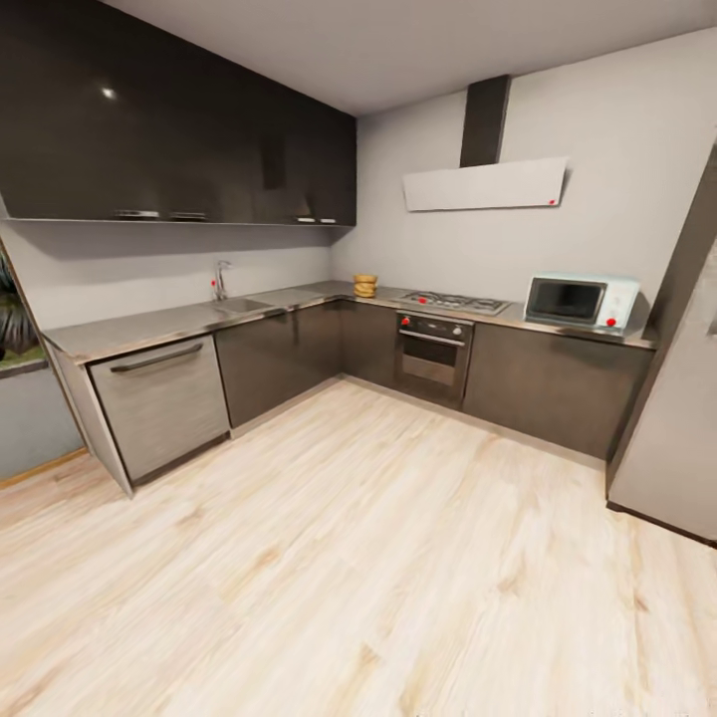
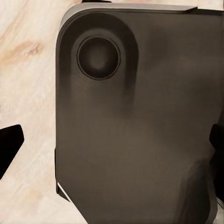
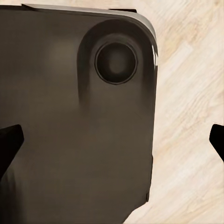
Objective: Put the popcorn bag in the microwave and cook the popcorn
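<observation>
Kitchen, pale wood floor (image 1: 378, 558) | popcorn bag (image 1: 365, 286) on far countertop (image 1: 299, 298) corner (left of hob (image 1: 455, 301)) | microwave (image 1: 582, 301) far right | both grippers' jaws spread, empty

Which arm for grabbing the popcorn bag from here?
Neither yet. The popcorn bag sits at the far corner of the countertop, left of the microwave. Both wrist views look down at the robot's base. Neither side is favoured, since the bag lies near the centre.

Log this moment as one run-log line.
phase: approach | popcorn bag: on countertop corner | microwave: door shut, right end of counter | left gripper: open | right gripper: open
</observation>
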### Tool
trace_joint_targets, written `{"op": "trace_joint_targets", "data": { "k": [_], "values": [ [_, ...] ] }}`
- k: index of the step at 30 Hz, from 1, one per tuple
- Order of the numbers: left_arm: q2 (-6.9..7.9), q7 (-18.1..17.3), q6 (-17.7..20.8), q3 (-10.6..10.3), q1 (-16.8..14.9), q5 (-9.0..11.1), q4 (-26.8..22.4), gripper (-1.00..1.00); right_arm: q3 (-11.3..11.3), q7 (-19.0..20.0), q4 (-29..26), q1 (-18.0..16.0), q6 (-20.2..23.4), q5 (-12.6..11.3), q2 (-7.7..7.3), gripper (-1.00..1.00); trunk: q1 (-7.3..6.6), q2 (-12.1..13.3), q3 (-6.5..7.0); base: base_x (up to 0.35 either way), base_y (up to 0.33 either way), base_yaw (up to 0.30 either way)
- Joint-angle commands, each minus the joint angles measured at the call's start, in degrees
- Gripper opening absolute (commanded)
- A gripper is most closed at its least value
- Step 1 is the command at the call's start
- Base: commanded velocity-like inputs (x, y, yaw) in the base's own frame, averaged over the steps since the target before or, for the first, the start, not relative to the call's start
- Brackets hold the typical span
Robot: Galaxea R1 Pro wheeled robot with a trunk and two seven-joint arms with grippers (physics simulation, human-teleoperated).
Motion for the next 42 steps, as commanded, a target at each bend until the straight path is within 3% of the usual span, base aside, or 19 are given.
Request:
{"op": "trace_joint_targets", "data": {
  "k": [1,42],
  "values": [
    [-0.01,0.0,-0.1,0.1,0.0,0.5,0.0,1.0,0.0,0.0,0.1,0.0,-0.2,0.0,0.0,1.0,0.0,0.0,-0.04,0.0,0.0,-0.243],
    [-0.01,-0.1,-0.1,0.1,0.0,0.5,0.0,1.0,0.0,0.0,0.1,0.0,-0.3,0.0,0.08,1.0,0.0,0.0,-0.04,0.0,0.0,-0.244]
  ]
}}
